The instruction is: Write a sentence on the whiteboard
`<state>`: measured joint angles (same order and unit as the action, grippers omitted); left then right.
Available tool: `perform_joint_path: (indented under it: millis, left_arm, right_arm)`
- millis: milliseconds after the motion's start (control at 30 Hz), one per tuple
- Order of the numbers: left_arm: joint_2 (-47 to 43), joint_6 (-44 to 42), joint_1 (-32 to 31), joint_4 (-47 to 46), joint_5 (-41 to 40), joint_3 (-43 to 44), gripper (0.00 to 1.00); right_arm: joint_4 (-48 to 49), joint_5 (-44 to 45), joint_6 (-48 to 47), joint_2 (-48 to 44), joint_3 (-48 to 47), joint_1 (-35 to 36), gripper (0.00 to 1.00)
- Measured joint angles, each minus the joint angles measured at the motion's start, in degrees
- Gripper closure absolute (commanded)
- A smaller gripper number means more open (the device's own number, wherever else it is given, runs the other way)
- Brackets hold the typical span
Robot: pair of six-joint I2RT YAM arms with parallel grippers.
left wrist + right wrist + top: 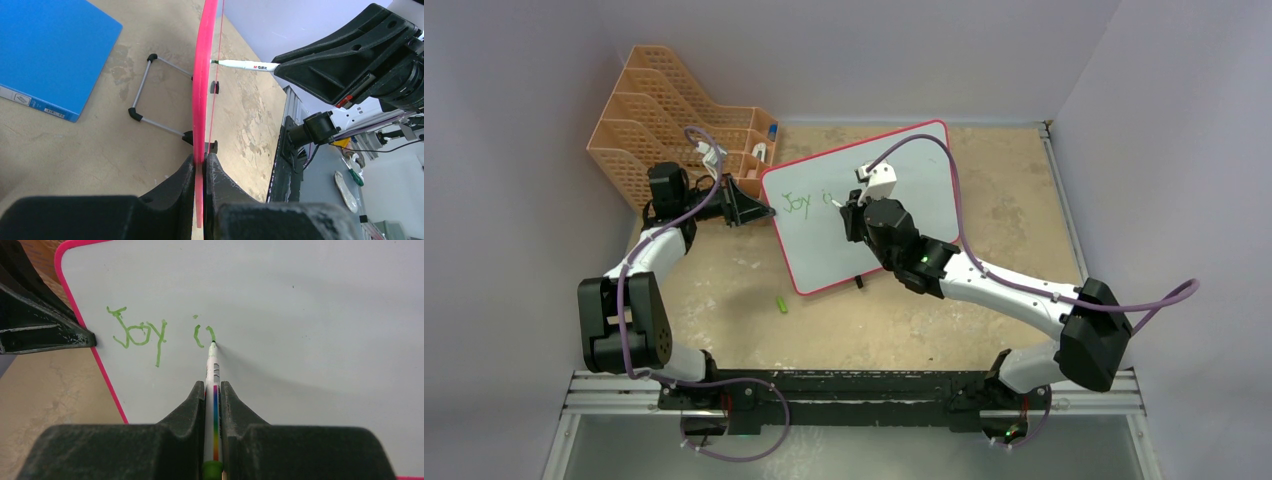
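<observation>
Tan, stained desk [984, 330] enclosed by pale walls, seen from above, with an orange lattice file rack [664, 110] at its far left corner. The whiteboard [824, 250], framed in pink-red, stands tilted near the middle of the desk, just right of the rack. The left-wrist view shows it edge-on, propped on a wire stand [142, 90] with black feet. The left claw [202, 165] is closed on the board's left edge, one finger on each face of the frame. The right claw [213, 390] is clamped narrowly on a white marker [213, 365] with a rainbow stripe. The marker's green tip touches the board's face. The sentence [161, 340] so far reads "Joy i" in thin green strokes at the board's upper left, followed by one short curved stroke where the tip rests. A blue folder [50, 55] lies flat behind the board. A small green cap [781, 303] lies on the desk near the board's lower corner.
</observation>
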<state>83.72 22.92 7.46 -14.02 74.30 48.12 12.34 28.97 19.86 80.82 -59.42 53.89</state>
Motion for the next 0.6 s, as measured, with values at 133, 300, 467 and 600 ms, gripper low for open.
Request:
perform_joint_path:
  millis: [133,300,467,600]
  left_arm:
    - [0.0,0.0,0.0,0.0,0.0,0.0,1.0]
    - [0.0,0.0,0.0,0.0,0.1,0.0,1.0]
    - [-0.1,0.0,0.0,0.0,0.4,0.0,1.0]
    - [-0.1,0.0,0.0,0.0,0.4,0.0,1.0]
  right_arm:
    - [0.0,0.0,-0.1,0.0,0.0,0.0,1.0]
    - [-0.1,-0.2,-0.3,-0.2,0.0,0.0,1.0]
    - [-0.2,-0.2,-0.4,-0.6,0.0,0.0,1.0]
    - [-0.2,-0.2,-0.5,-0.6,0.0,0.0,1.0]
